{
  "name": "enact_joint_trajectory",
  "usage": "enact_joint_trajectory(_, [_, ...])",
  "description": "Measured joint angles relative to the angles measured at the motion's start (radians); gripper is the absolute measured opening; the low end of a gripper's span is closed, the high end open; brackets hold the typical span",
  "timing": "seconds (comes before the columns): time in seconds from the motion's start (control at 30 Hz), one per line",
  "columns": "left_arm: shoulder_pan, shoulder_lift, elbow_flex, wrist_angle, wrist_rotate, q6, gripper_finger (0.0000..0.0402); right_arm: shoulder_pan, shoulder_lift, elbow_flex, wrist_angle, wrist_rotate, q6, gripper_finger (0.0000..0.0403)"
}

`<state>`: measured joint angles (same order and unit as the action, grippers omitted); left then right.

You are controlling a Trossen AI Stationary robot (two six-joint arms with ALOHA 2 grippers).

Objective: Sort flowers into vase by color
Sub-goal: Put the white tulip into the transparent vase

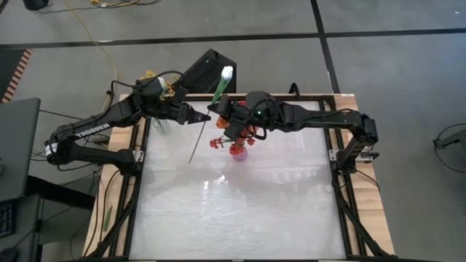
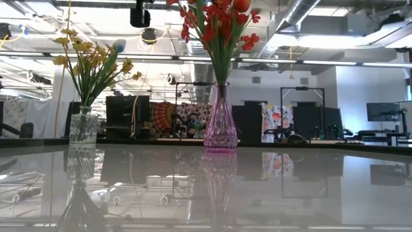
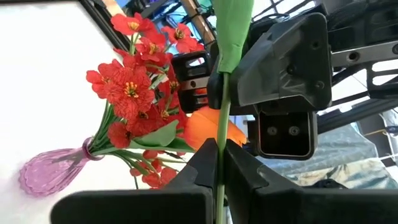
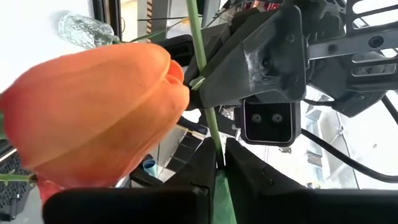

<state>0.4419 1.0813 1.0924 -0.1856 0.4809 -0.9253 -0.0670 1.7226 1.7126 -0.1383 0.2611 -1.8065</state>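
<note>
Over white tabletop [image 1: 240, 211], left hand [image 3: 219, 163] clamped on green stem [image 3: 222, 134]; right hand [image 4: 219, 163] seemingly likewise.

I work in a large open lab or workshop hall, not a home. Over my bench [image 2: 206, 193] the low view shows an industrial ceiling with exposed ducts [image 2: 302, 16], pipes and long strip lights [image 2: 335, 62]. Behind the glossy white top stand dark monitors [image 2: 381, 112], black metal frames [image 2: 302, 106] and more workstations, with patterned cloths [image 2: 273, 122] hung among them. From above, the bench sits in a black extrusion frame [image 1: 342, 189] on a wooden base [image 1: 371, 211], on a grey concrete floor [image 1: 408, 65] marked with dark tape lines [image 1: 328, 58]. A yellow cable [image 1: 84, 29] trails across that floor, and another desk edge with a keyboard [image 1: 6, 218] shows beside me.
</note>
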Motion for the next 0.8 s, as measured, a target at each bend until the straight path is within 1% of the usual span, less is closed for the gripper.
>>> enact_joint_trajectory(0.17, [0.018, -0.001, 0.001, 0.001, -0.032, 0.007, 0.0000, 0.001, -0.014, -0.001, 0.013, 0.003, 0.000, 0.0078])
enact_joint_trajectory(0.27, [0.047, 0.001, -0.001, -0.014, -0.101, 0.010, 0.0000, 0.004, -0.030, 0.004, 0.035, -0.006, -0.004, 0.0101])
enact_joint_trajectory(0.33, [0.070, 0.001, -0.002, -0.009, -0.125, 0.016, 0.0000, 0.007, -0.052, 0.004, 0.026, -0.035, 0.016, 0.0122])
enact_joint_trajectory(0.43, [0.105, -0.008, -0.002, 0.029, -0.115, 0.041, 0.0000, 0.002, -0.071, 0.004, 0.017, -0.118, 0.086, 0.0164])
enact_joint_trajectory(0.57, [0.155, -0.026, -0.002, 0.097, -0.111, 0.093, 0.0000, -0.008, -0.099, 0.002, 0.007, -0.146, 0.170, 0.0228])
enact_joint_trajectory(0.63, [0.189, -0.055, -0.002, 0.139, -0.111, 0.116, 0.0000, -0.016, -0.121, 0.003, 0.012, -0.154, 0.238, 0.0252])
enact_joint_trajectory(0.7, [0.223, -0.096, 0.000, 0.161, -0.131, 0.140, 0.0000, -0.031, -0.150, 0.003, -0.019, -0.154, 0.315, 0.0263])
enact_joint_trajectory(0.8, [0.265, -0.177, 0.000, 0.164, -0.230, 0.239, 0.0000, -0.072, -0.180, 0.004, -0.071, -0.154, 0.480, 0.0266])
